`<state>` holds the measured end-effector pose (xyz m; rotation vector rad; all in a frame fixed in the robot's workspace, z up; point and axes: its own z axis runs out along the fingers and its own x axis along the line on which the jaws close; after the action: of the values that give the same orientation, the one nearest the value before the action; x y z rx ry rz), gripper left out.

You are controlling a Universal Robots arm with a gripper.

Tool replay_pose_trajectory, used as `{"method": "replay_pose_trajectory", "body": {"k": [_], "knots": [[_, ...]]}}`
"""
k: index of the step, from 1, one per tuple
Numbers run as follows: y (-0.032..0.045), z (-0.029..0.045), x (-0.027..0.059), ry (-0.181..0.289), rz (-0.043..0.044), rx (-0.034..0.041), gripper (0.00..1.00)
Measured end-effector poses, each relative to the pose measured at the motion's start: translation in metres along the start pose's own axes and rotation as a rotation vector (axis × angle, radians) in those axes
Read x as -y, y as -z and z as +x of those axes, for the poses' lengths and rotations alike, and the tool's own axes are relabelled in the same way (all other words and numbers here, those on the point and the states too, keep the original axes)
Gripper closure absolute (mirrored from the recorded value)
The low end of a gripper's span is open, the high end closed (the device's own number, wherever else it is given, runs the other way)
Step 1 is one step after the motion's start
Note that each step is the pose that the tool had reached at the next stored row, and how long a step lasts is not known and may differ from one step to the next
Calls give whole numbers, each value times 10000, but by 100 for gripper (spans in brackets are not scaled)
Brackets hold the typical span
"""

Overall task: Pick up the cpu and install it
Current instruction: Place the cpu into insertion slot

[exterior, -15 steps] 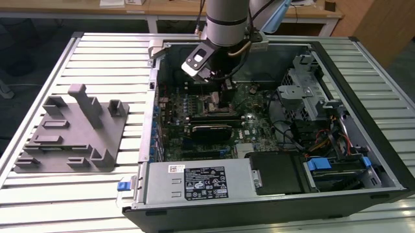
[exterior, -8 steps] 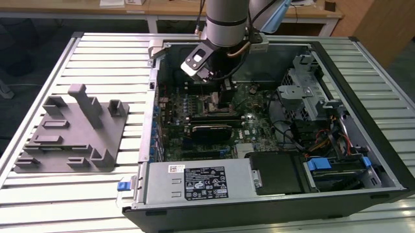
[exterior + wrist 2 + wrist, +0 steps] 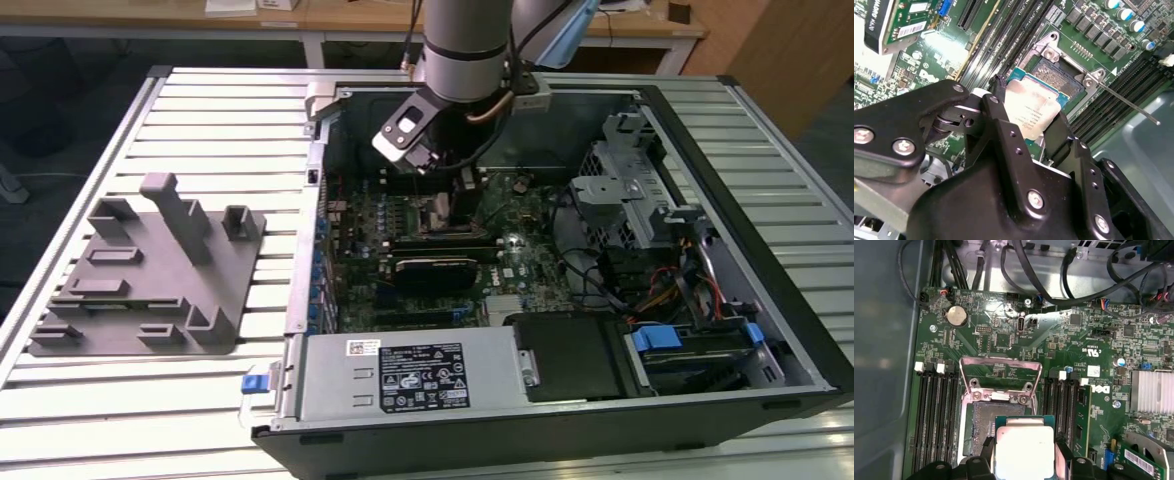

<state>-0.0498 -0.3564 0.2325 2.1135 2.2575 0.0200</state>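
The cpu (image 3: pixel 1025 450), a thin square chip with a silvery top and greenish edge, hangs between my black fingers (image 3: pixel 985 452), held just above the open socket (image 3: pixel 983 421) on the green motherboard (image 3: pixel 1004 340). In the second wrist view the cpu (image 3: pixel 1030 111) sits tilted over the socket's pin field (image 3: pixel 1056 79), overlapping its near edge. My gripper (image 3: pixel 1026 117) is shut on the chip. The socket's metal load frame (image 3: pixel 1001 374) is swung open, its lever (image 3: pixel 1129 104) sticking out. In the exterior view my gripper (image 3: pixel 454 185) reaches down into the computer case (image 3: pixel 747 330) over the socket area (image 3: pixel 434 215).
Memory slots (image 3: pixel 936 410) flank the socket on both sides. Black cables (image 3: pixel 1054 285) run across the case's end. A silver heatsink (image 3: pixel 1152 392) and a power supply (image 3: pixel 407 375) lie nearby. A grey parts fixture (image 3: pixel 147 270) stands on the slatted table at the exterior view's left.
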Motion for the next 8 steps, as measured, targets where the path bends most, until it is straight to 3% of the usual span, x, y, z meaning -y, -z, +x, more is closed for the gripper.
{"method": "replay_pose_trajectory", "body": {"k": [8], "knots": [[-55,34,0,0,0,1,45]]}}
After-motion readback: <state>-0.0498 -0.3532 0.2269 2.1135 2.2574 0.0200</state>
